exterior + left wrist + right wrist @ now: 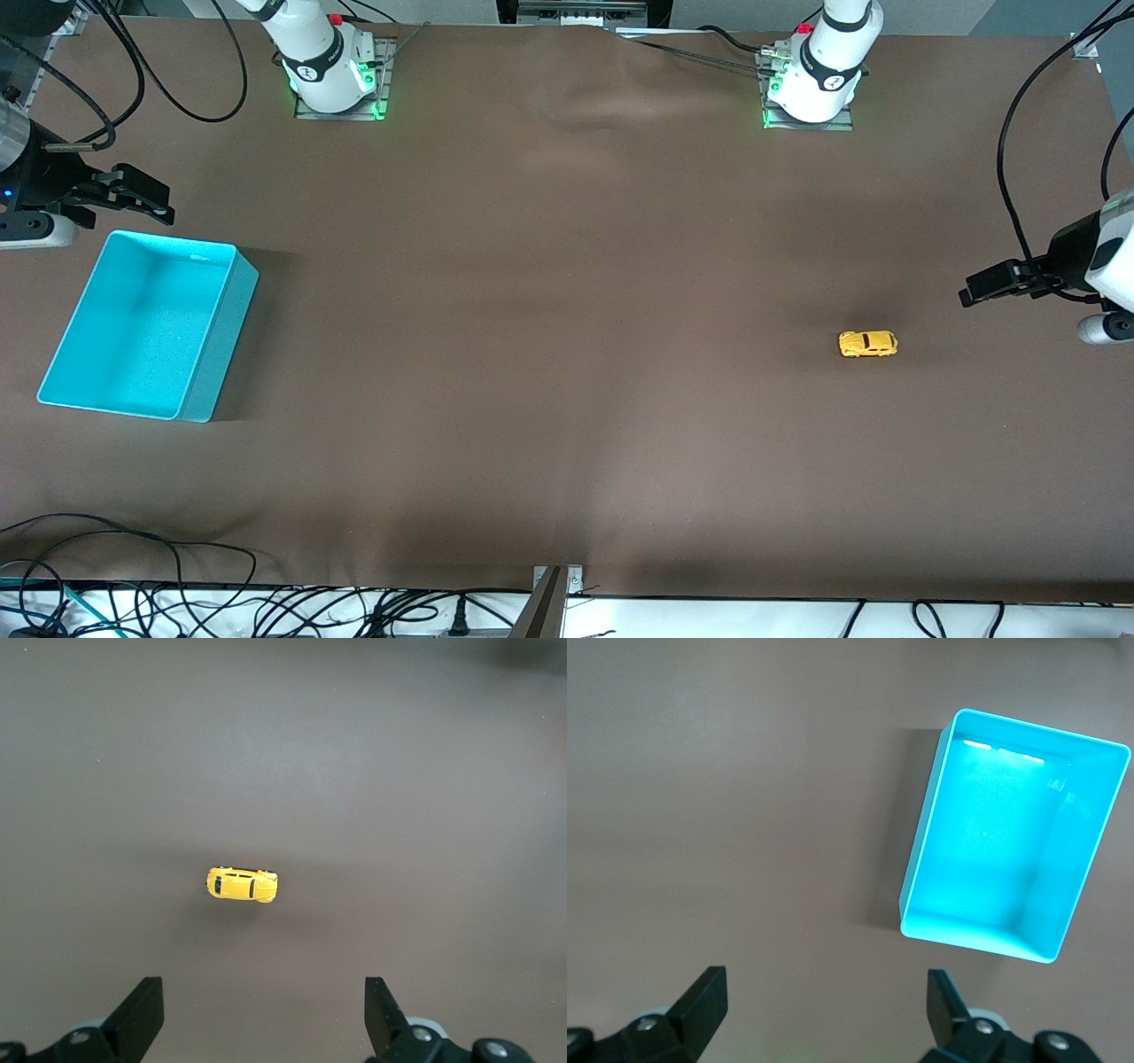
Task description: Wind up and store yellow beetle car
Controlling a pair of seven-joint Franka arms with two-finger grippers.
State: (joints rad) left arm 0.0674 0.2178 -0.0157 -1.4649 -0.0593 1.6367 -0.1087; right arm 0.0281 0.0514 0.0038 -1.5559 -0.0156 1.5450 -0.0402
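— Where sits the yellow beetle car [867, 344]?
— On its wheels on the brown table [549, 354], toward the left arm's end, alone and touching nothing. Seen again in the left wrist view [242, 885], lying crosswise ahead of the two fingertips.
— And the left gripper [974, 291]?
— Up in the air over the table's edge at the left arm's end, near the car but apart from it. Fingers [142, 1014] spread wide, holding nothing.
— The right gripper [146, 197]?
— Over the table at the right arm's end, just beside the turquoise bin [217, 337]. Fingers [702, 999] likewise spread apart, empty.
— The bin?
— Upright, open-topped, nothing inside; well apart from the car, nearly the whole table between them. Shown also in the right wrist view [921, 828].
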